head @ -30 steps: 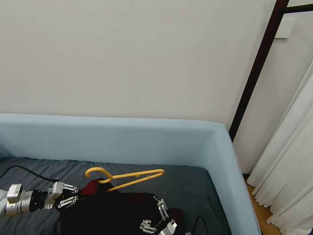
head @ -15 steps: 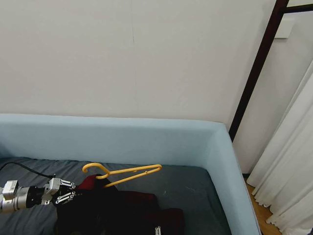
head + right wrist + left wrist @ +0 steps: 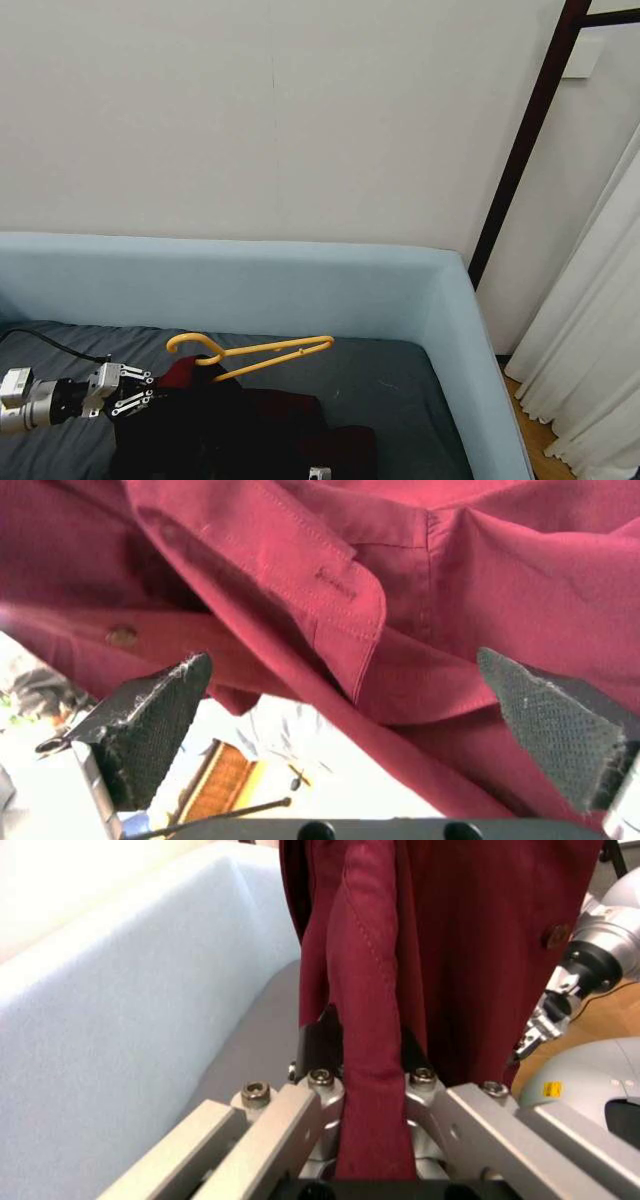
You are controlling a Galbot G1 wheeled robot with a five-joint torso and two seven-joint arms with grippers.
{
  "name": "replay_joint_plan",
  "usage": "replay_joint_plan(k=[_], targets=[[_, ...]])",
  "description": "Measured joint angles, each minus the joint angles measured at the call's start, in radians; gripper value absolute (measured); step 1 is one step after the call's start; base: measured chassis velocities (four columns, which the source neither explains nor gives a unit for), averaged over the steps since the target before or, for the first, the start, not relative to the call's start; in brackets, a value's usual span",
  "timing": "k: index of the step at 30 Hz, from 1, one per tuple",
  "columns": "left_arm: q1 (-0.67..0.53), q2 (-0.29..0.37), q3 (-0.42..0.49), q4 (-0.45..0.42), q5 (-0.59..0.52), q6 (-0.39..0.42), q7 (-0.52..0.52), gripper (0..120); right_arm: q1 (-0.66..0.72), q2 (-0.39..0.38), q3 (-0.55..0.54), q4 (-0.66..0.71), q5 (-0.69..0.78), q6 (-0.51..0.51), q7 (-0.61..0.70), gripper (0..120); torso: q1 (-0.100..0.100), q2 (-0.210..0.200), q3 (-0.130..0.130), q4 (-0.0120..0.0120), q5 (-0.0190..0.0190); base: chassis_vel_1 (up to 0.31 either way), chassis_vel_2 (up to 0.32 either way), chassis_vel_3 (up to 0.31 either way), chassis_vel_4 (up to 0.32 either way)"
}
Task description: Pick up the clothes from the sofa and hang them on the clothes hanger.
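Pinching the maroon shirt (image 3: 232, 425) is the left hand (image 3: 138, 391) — the right hand (image 3: 350, 727) gapes wide.

Our left pincer (image 3: 140, 392) extends in low from our left side, wrist roughly level, jaws clamped on a fold of the red shirt (image 3: 370, 990). Our right pincer (image 3: 342, 667) sits lower, near our front, pads (image 3: 150, 720) spread wide apart.
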Motion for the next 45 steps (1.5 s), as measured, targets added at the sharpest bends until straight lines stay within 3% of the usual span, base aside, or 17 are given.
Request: replay_joint_plan(k=[13,23,24,39,45], targets=[[-0.005,0.002,0.006,-0.001,-0.004,-0.003,-0.003,1,0.018,0.037,0.037,-0.078,0.06,-0.005,-0.171,98,0.0,0.0,0.0,-0.0001,0.0002,0.0,0.0,0.0,0.0],[-0.027,-0.016,0.027,0.029,0.006,-0.02,-0.006,1,0.008,0.029,0.051,-0.099,0.056,0.032,-0.289,61,0.0,0.0,0.0,-0.0001,0.0001,0.0,0.0,0.0,0.0],[-0.027,-0.016,0.027,0.029,0.006,-0.02,-0.006,1,0.008,0.029,0.051,-0.099,0.056,0.032,-0.289,61,0.0,0.0,0.0,-0.0001,0.0001,0.0,0.0,0.0,0.0],[-0.044,-0.018,0.038,0.042,0.012,-0.023,-0.008,1,0.009,0.023,0.066,-0.116,0.024,0.081,-0.338,3,0.0,0.0,0.0,0.0,0.0002,0.0,0.0,0.0,0.0],[-0.04,-0.019,0.034,0.042,0.012,-0.032,-0.012,1,0.004,0.006,0.087,-0.082,0.021,0.106,-0.347,0,0.0,0.0,0.0,-0.0001,0.0003,0.0,0.0,0.0,0.0]])
